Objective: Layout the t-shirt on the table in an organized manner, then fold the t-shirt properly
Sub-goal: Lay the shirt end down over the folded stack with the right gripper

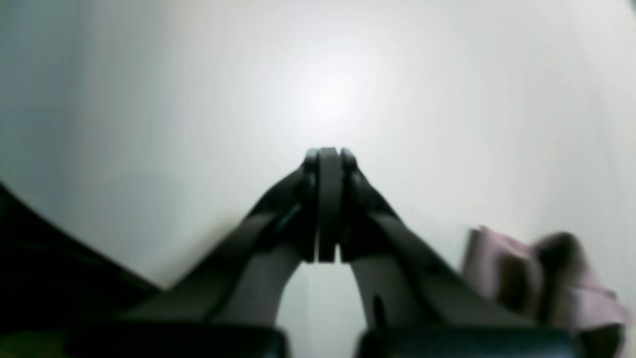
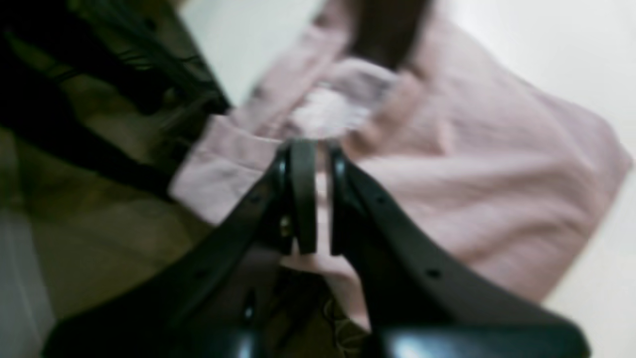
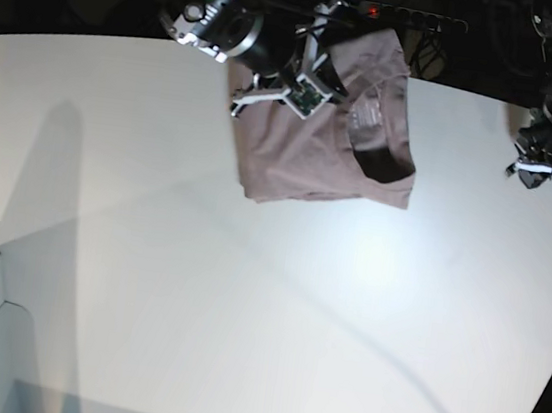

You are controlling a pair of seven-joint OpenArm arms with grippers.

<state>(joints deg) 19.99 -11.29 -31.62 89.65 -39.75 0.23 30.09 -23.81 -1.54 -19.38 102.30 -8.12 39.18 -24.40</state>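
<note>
The right end effector (image 2: 315,149) was pinched onto a fold of the mauve t-shirt (image 3: 324,142), its jaws nearly together, at the upper centre of the base view. The shirt lay folded at the far edge of the white counter (image 3: 244,303). The left end effector (image 1: 328,154) hovered fully closed and empty at the upper right.

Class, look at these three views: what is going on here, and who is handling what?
A two-armed robot is working on a dusty pink cotton t-shirt lying bunched at the far edge of the large white table. The right gripper is shut on a fold of the shirt near its darker collar. The left gripper is shut and empty, off to the side over bare table. The shirt is neither spread out flat nor neatly folded yet.
</note>
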